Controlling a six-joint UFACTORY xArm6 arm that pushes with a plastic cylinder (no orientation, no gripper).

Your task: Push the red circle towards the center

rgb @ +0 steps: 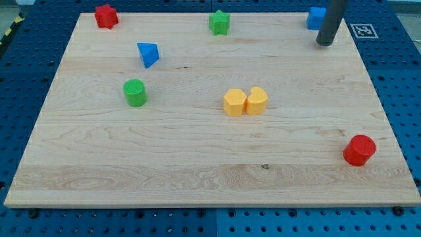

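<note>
The red circle (359,150) is a short red cylinder near the view's bottom right corner of the wooden board (197,178). My tip (325,43) is at the view's top right, far above the red circle and apart from it. It stands just below and right of a blue block (315,18), partly hidden by the rod.
Two yellow blocks (245,102) touch each other near the board's middle. A green cylinder (135,93) and a blue triangle (148,54) lie at the left. A red star-like block (105,16) is at the top left and a green star-like block (219,22) at the top middle.
</note>
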